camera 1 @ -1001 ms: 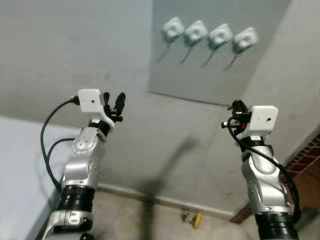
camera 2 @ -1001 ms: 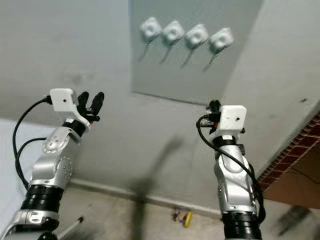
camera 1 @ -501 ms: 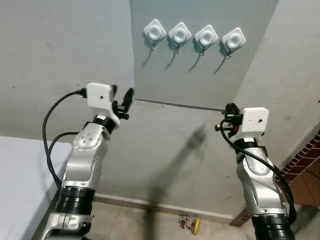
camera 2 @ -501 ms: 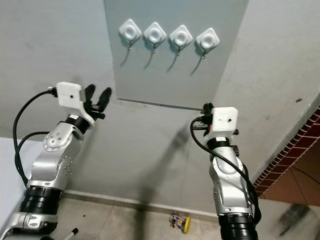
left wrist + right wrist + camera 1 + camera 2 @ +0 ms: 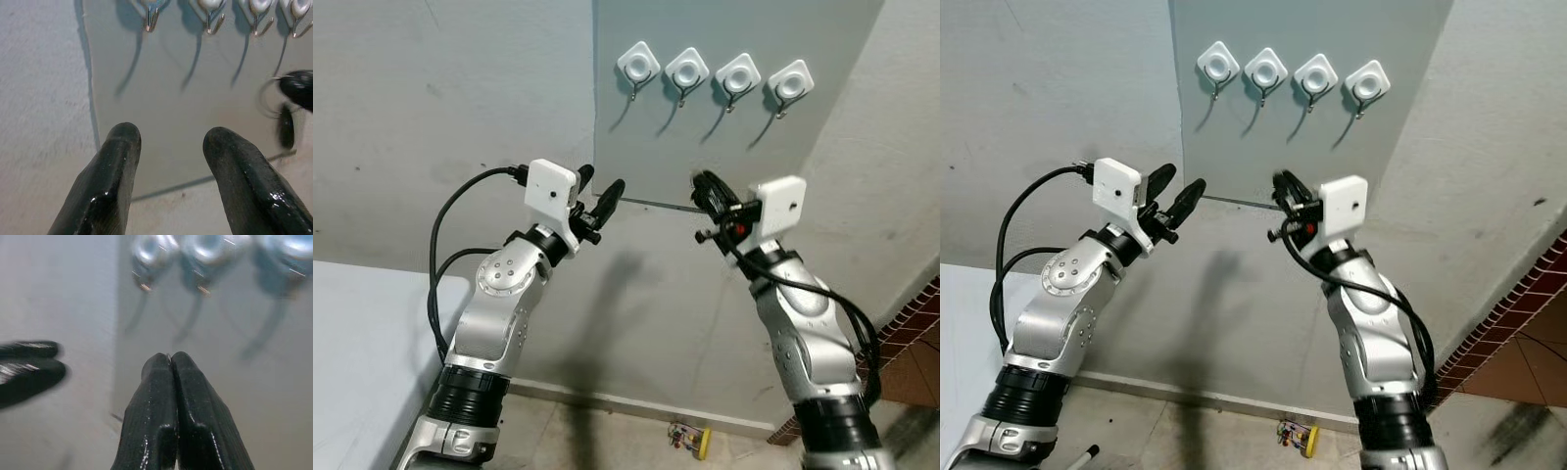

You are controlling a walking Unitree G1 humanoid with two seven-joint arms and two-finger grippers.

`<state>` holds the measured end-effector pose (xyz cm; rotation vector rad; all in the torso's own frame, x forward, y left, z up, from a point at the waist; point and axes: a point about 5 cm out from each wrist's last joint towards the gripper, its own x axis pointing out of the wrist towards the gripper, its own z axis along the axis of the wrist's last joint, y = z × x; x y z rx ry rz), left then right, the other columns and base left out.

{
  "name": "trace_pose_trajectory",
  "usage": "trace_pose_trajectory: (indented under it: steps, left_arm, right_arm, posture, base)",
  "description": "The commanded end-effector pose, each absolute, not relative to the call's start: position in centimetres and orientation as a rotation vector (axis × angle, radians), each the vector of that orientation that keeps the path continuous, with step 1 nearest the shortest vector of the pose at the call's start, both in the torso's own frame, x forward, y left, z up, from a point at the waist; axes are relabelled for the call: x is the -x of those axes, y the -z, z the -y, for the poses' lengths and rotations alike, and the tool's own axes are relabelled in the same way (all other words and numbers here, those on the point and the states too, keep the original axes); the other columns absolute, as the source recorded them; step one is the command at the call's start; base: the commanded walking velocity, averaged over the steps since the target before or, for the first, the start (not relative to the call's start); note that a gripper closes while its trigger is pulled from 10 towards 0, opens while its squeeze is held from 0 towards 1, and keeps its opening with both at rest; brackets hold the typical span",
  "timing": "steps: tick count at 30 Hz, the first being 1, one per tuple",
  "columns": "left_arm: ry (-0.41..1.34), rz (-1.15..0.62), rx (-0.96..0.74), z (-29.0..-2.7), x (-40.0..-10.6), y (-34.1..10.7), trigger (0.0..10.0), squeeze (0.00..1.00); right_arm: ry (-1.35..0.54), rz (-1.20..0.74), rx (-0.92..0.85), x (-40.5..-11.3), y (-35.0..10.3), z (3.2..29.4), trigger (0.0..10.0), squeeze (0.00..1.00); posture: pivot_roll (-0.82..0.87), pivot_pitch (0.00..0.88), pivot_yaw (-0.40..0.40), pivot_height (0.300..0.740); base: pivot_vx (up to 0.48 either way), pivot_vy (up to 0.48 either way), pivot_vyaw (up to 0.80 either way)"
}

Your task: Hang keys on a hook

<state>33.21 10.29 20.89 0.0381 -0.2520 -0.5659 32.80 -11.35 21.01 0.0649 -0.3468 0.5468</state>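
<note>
Keys [image 5: 689,441], small and black, are held in the right gripper. Four white square hooks [image 5: 716,75] sit above both raised grippers: left gripper [image 5: 598,199] fingers spread empty, right gripper [image 5: 171,360] fingers pressed together in its wrist view.

Lit evenly and fairly brightly from above and in front, casting long soft shadows down the grey wall panel [image 5: 734,147] beneath the four white square hooks [image 5: 716,76]. Head views staying sharp; right wrist view blurring the hooks, glare glinting on black fingers [image 5: 195,421].
</note>
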Motion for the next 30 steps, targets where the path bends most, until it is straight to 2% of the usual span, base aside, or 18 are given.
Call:
trace_pose_trajectory:
  steps: [1,7,16,30]
  left_arm:
    - [0.595,0.291,-0.046,-9.9,-33.1,-22.2,10.0,0.0]
    - [0.584,0.307,-0.038,-10.3,-33.3,-23.1,10.0,0.0]
    - [0.595,0.323,-0.038,-10.0,-32.8,-23.6,10.0,0.0]
    - [0.605,0.319,-0.034,-9.7,-32.6,-23.8,10.0,0.0]
  right_arm:
    - [-0.606,0.351,-0.089,-33.2,-21.7,10.5,10.0,0.0]
    - [-0.7,0.383,-0.129,-34.7,-24.0,8.2,10.0,0.0]
    - [-0.737,0.428,-0.157,-36.2,-26.2,6.7,10.0,0.0]
    - [-0.633,0.431,-0.285,-38.1,-27.3,7.0,10.0,0.0]
  posture:
    - [-0.1,0.017,-0.025,0.74]
    - [-0.08,0.017,-0.033,0.74]
    - [-0.07,0.018,-0.042,0.74]
    - [-0.06,0.011,-0.045,0.74]
  base:
    - [0.0,0.0,0.0]
    - [0.0,0.0,0.0]
    - [0.0,0.0,0.0]
    - [0.0,0.0,0.0]
